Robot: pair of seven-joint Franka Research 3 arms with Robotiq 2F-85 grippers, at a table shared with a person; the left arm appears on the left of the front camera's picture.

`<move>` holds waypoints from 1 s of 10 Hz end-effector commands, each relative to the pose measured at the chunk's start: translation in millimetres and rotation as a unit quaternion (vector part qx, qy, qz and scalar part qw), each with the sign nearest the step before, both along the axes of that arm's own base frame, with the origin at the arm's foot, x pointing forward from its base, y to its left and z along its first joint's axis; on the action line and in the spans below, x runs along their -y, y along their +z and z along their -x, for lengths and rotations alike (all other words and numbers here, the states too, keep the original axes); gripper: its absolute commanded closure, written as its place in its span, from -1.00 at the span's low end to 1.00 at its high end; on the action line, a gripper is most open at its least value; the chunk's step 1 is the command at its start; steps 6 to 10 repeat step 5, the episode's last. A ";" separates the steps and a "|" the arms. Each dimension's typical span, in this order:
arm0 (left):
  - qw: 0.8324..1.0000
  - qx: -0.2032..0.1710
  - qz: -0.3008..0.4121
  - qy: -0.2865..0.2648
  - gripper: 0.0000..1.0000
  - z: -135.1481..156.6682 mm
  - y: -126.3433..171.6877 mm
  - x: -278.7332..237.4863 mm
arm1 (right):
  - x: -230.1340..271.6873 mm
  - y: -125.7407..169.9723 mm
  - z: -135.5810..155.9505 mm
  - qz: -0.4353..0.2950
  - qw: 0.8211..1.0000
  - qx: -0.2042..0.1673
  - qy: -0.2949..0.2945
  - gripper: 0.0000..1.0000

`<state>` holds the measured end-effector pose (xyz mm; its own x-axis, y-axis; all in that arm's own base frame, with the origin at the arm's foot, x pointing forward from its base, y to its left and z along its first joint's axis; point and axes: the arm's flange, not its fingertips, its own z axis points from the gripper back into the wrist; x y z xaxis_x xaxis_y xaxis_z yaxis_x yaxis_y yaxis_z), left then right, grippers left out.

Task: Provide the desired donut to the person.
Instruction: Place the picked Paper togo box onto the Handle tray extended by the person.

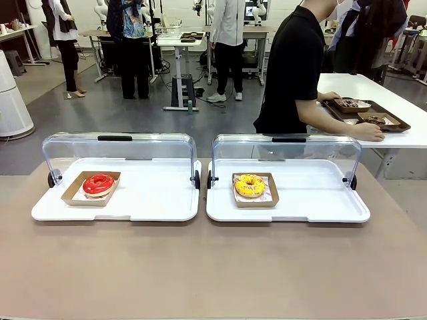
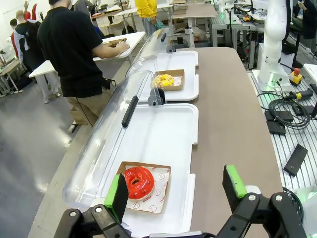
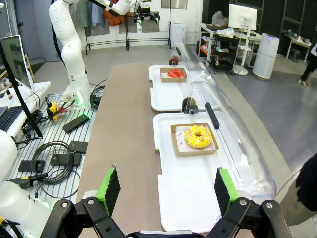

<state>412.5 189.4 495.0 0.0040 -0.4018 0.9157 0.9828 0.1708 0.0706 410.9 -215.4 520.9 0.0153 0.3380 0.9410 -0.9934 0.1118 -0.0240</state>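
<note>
**Front view: two donuts on their trays, my fingers spread and holding nothing**

Front view, lower left of the frame: a red-glazed donut sits in a shallow brown cardboard tray, on the left white serving tray. Its glaze is glossy and even, with a clean ring hole. Just right of centre, a yellow donut with small dark and pink specks in its icing sits in its own cardboard tray on printed paper, on the right white serving tray. Each serving tray has a clear domed lid swung up and back along its far edge, with a black handle on top.

The person in the black short-sleeved shirt stands at the upper right of the frame, turned away toward a white side table, one hand resting on a dark brown tray that holds more small dishes.

From my left wrist, my left gripper hangs with its green-padded fingers released and wide apart, above the red donut at the bottom of the frame; nothing lies between them. From my right wrist, my right gripper is likewise spread wide and unloaded, the yellow donut in the middle of the frame, apart from the pads.
</note>
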 end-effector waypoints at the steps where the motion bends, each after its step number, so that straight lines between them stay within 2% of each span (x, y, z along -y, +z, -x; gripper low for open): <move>1: 1.000 0.004 -0.001 0.000 -1.00 0.3 0.6 -0.7 | -0.2 0.5 0.1 -0.003 1.000 0.001 0.002 -1.00; 10: 1.000 0.004 -0.001 0.000 -1.00 0.3 0.6 -0.7 | -0.2 0.5 0.1 -0.003 1.000 0.001 0.002 -1.00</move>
